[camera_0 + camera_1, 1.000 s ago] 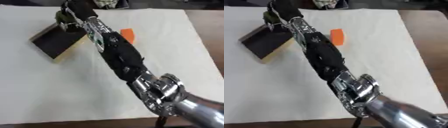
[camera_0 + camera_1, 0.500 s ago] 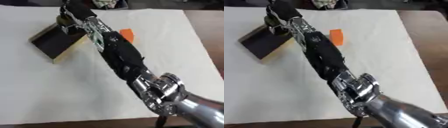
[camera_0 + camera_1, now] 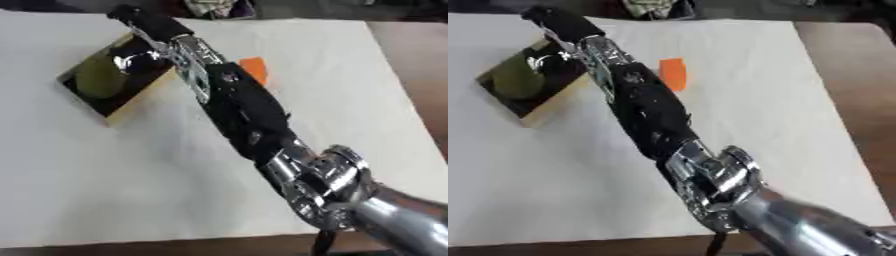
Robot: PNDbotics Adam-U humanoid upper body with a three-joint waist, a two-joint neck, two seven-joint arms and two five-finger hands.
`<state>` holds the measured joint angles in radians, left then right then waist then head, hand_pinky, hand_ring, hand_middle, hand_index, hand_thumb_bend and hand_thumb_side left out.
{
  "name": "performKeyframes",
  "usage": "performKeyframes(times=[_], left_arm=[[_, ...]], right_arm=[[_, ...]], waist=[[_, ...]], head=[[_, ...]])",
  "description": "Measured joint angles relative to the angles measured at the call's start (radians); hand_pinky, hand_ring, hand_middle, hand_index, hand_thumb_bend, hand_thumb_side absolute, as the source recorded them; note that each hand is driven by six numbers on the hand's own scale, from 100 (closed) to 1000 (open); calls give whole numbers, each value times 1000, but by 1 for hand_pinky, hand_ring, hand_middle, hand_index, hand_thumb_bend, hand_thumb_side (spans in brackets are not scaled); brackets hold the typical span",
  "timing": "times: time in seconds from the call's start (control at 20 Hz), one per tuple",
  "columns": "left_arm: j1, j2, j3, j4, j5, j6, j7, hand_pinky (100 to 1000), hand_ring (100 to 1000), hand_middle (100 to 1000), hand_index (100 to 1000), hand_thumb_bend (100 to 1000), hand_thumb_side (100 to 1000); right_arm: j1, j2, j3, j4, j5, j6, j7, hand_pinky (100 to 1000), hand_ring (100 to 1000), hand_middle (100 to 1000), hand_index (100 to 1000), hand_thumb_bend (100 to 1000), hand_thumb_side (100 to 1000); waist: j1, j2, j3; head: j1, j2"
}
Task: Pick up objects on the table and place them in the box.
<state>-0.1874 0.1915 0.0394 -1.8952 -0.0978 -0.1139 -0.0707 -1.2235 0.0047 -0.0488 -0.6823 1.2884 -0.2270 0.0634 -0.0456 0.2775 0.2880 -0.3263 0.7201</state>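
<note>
My right arm reaches from the lower right up to the far left, and my right hand [image 3: 143, 23] hangs over the far corner of the box [image 3: 131, 102]. The box is shallow, with tan walls and a dark inside. An olive-green rounded object [image 3: 98, 79] lies inside it, apart from the hand. The hand looks open with nothing in it, though it is blurred. An orange block [image 3: 673, 74] lies on the white sheet just right of the forearm. My left hand is out of sight.
The white sheet [image 3: 105, 180] covers most of the table, and bare brown tabletop [image 3: 424, 75] shows along the right. A patterned thing [image 3: 214, 7] sits beyond the far edge.
The olive-green object was in my right hand above the box; now it lies inside the box. The hand has let go and is still over the box.
</note>
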Motion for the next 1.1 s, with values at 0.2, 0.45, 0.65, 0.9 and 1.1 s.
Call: performKeyframes(times=[0.2, 0.45, 0.65, 0.9, 1.1], left_arm=[[0, 0, 0, 1, 0, 0, 0, 512, 919, 696, 802, 100, 719], [4, 0, 3, 1, -1, 1, 1, 513, 919, 696, 802, 100, 721], [13, 0, 13, 2, -7, 4, 5, 514, 920, 696, 803, 100, 723], [26, 2, 25, 3, -15, 7, 13, 515, 921, 697, 803, 100, 725], [33, 9, 27, 4, -19, 9, 18, 515, 922, 697, 803, 100, 727]], right_arm=[[-1, -1, 0, -1, 4, 0, -1, 874, 955, 961, 997, 100, 481], [-24, -25, 9, -2, -17, -27, 6, 876, 953, 955, 1000, 100, 456], [-44, -74, 41, -3, -109, -106, 51, 880, 952, 950, 1000, 100, 452], [-44, -161, 94, -21, -274, -217, 159, 885, 953, 941, 998, 100, 525], [-41, -222, 120, -43, -393, -255, 249, 894, 956, 934, 992, 100, 549]], waist=[[0, 0, -2], [0, -7, -26], [-3, -16, -67], [-4, -26, -114], [-5, -30, -141]], head=[[0, 0], [8, 0], [27, 2], [53, 9], [66, 11]])
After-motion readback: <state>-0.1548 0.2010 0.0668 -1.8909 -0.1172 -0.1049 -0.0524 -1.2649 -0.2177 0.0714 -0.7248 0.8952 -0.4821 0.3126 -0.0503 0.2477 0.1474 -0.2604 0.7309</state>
